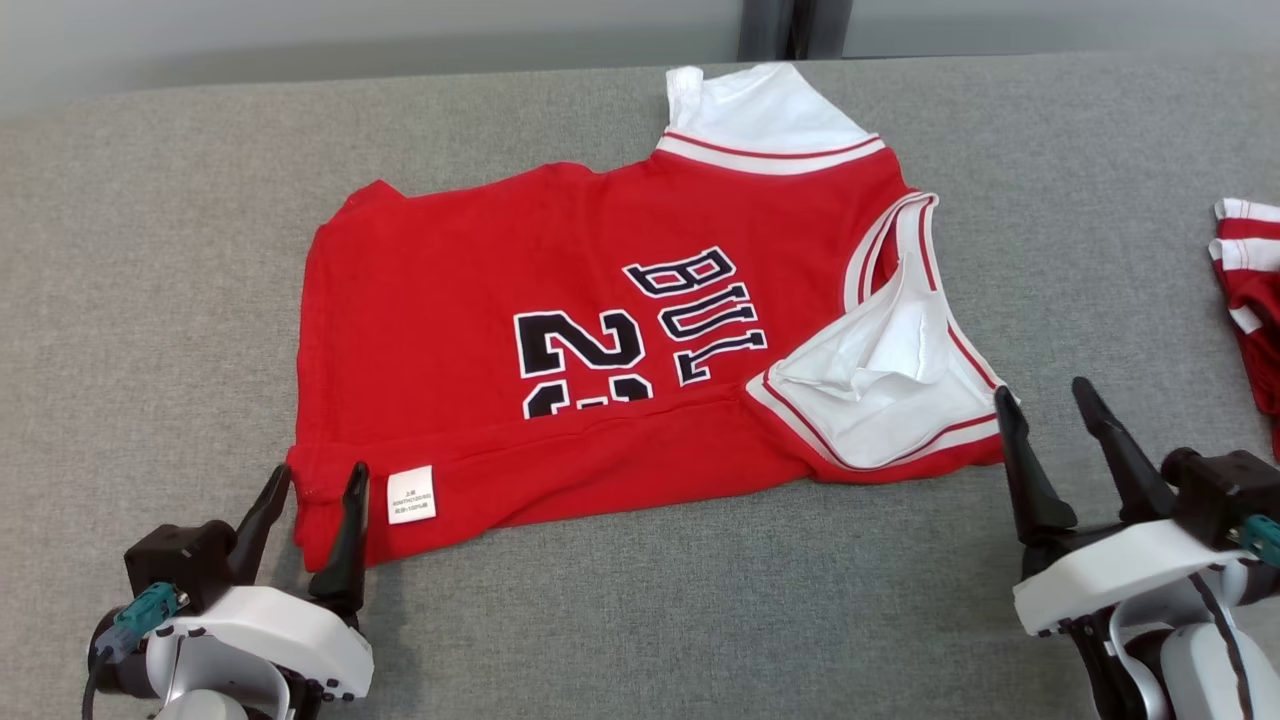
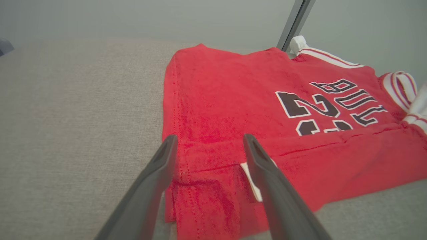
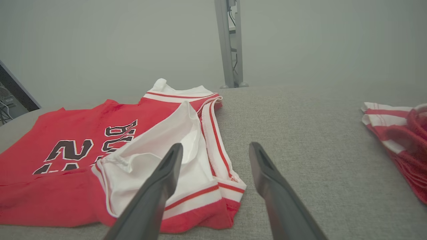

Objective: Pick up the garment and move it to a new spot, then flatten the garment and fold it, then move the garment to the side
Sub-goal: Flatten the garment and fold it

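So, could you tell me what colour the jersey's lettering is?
The lettering is black, outlined white; clearest in the head view.

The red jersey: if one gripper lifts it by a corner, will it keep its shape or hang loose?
Probably floppy: the red jersey lies creased, its near edge folded over, so it would likely sag and unfold. It looks thin, so probably light. On the coarse grey cover it may drag and bunch rather than slide.

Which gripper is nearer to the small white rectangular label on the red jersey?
Left. The left gripper straddles the hem corner beside the white label; the right gripper is at the armhole.
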